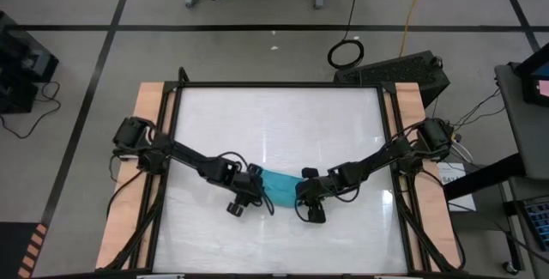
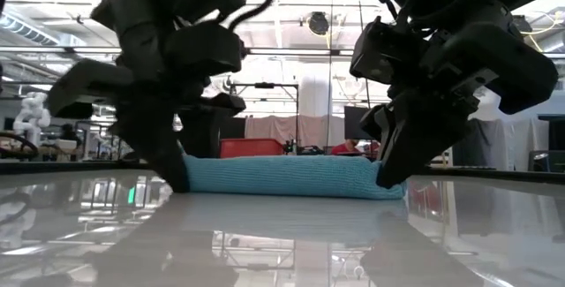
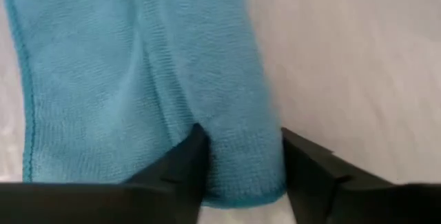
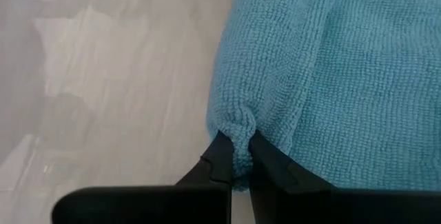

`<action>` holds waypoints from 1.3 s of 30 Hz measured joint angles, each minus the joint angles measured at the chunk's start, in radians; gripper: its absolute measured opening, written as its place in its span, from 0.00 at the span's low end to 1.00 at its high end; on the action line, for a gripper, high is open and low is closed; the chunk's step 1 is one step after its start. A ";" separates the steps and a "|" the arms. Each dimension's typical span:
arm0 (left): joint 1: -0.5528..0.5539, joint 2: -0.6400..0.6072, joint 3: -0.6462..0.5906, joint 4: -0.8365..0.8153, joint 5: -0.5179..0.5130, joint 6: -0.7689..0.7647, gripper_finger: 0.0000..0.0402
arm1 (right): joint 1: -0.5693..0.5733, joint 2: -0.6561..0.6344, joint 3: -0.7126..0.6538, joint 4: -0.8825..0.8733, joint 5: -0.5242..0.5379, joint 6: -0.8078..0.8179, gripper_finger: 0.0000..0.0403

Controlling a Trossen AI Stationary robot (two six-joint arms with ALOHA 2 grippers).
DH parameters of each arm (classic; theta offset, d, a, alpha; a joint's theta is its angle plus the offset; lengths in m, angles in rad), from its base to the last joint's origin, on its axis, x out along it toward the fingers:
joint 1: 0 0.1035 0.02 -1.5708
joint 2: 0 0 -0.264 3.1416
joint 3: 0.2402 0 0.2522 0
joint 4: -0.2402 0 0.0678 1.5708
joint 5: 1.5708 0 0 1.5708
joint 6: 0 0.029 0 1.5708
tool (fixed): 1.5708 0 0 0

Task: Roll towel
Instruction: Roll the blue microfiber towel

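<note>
The turquoise towel point(image 1: 279, 183) lies on the white table as a low, narrow bundle running left to right, with a thicker fold along one long side point(image 3: 227, 79). My left gripper point(image 1: 260, 180) stands at its left end point(image 2: 190, 177), pointing steeply down with its fingers around that fold. At the towel's right end point(image 2: 388, 181), my right gripper point(image 1: 300, 195) also slants down and is shut on a bunched bit of cloth. My left gripper point(image 3: 241, 169) has the thick fold at the towel's left end point(image 3: 238, 155) between its two fingers, one finger in the crease and one at the outer edge. It comes steeply from above. The towel rests on the table. My right gripper point(image 4: 238, 162) pinches a small puckered fold at the corner of the towel's right end point(image 4: 238, 138) between its two fingertips, several layers thick. The fingers slant down from above. The towel lies on the table, slack.
The glossy white tabletop point(image 1: 274, 124) has free room in front of and behind the towel. Wooden side rails point(image 1: 150, 107) and a black frame point(image 1: 279, 84) bound it. Both arms reach in from the side edges.
</note>
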 joint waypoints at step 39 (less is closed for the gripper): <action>0.259 0.080 -0.001 0.018 0.635 -0.680 0.07 | -0.046 -0.187 -0.002 -0.126 -0.048 0.240 0.41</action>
